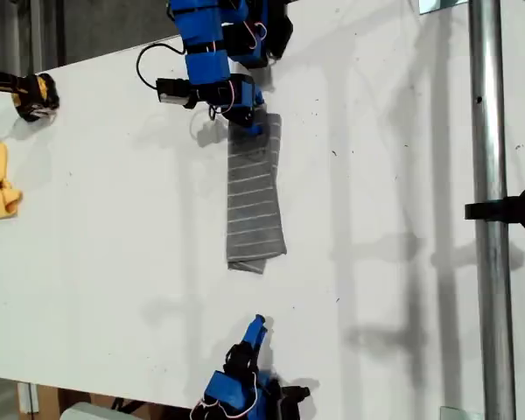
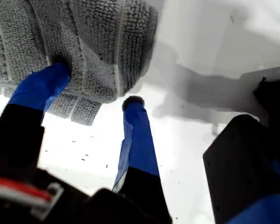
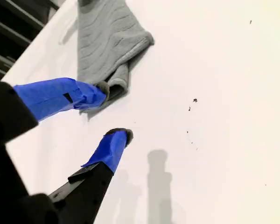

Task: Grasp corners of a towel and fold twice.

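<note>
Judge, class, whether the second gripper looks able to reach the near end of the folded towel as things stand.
Probably yes. My second gripper stands open just short of the towel, with only bare table between them and nothing in the way. My first gripper is at the towel's far end.

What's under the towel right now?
The towel lies as a folded strip on the white table. Its own lower layers show at the end near my second hand; anything beneath them is covered.

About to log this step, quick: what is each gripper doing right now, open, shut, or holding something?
My first gripper: open, at the far end of the towel, not gripping it.
My second gripper: open, empty, just short of the towel's near end.
</note>
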Controlling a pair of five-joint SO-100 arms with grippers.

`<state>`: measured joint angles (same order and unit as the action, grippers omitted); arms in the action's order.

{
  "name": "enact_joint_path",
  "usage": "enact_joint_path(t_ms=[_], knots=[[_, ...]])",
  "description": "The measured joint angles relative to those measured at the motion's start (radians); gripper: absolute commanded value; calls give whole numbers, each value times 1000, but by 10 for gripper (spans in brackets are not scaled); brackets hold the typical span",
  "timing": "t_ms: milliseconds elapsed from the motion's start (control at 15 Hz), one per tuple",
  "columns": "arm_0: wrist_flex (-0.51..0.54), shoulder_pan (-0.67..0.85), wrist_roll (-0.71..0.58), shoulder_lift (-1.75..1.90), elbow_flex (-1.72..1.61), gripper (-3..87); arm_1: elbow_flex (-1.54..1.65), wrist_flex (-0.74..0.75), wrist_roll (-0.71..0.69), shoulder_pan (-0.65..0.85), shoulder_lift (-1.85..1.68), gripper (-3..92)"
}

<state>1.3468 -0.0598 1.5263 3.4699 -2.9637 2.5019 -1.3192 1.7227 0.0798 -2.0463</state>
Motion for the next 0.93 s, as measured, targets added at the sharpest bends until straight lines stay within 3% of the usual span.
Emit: enact_joint_path(t_ms=[400,667,933], knots=[[11,-25,0,0,18,148,11,275,-193,115,-2,290],[11,-40,0,0,28,148,14,457,-206,80,17,312],[11,-60,0,0,28,147,32,531,-164,40,37,283]])
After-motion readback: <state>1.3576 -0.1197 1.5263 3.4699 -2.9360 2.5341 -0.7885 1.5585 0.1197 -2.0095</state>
